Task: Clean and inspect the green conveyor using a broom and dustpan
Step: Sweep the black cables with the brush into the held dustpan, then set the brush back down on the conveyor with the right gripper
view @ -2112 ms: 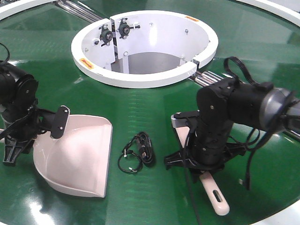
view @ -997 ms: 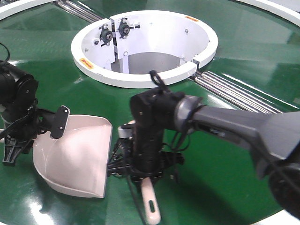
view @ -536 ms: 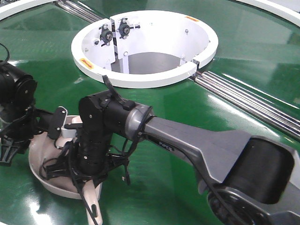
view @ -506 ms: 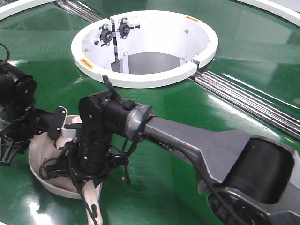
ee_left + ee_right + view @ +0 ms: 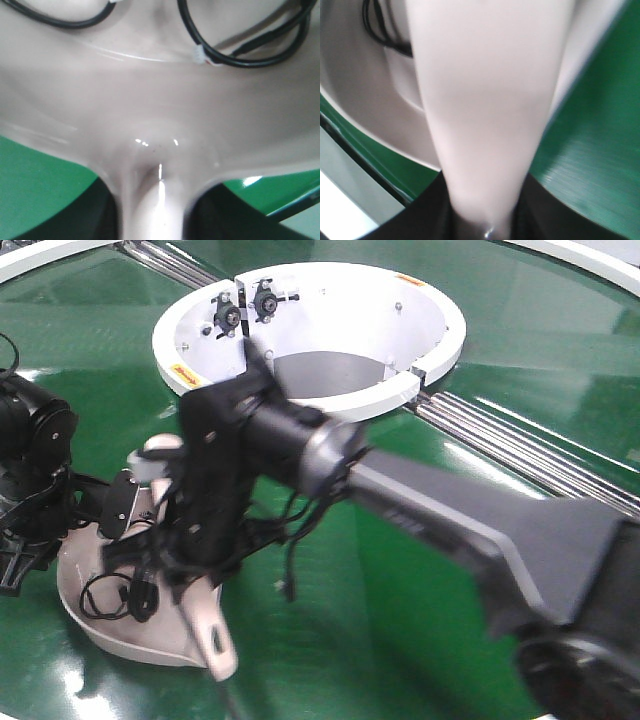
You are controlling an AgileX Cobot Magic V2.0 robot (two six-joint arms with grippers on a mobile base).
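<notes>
The green conveyor (image 5: 340, 640) is a broad, glossy belt that mirrors the lights overhead. On it lies the dustpan (image 5: 120, 635), a smooth beige-pink plastic scoop with raised, rounded sides. A thin black cable (image 5: 250, 64) sits coiled in loops inside its bowl. The left claw (image 5: 150, 225) is clenched on the dustpan's narrow handle, with dark fingers on either side of it. The right claw (image 5: 480, 225) grasps the broom (image 5: 210, 625), a slim matte plastic brush of the same colour. It hangs tilted over the pan's mouth, and its slotted handle end points toward the camera. Behind stand a white ring (image 5: 300, 405) and steel rails (image 5: 500, 435).
</notes>
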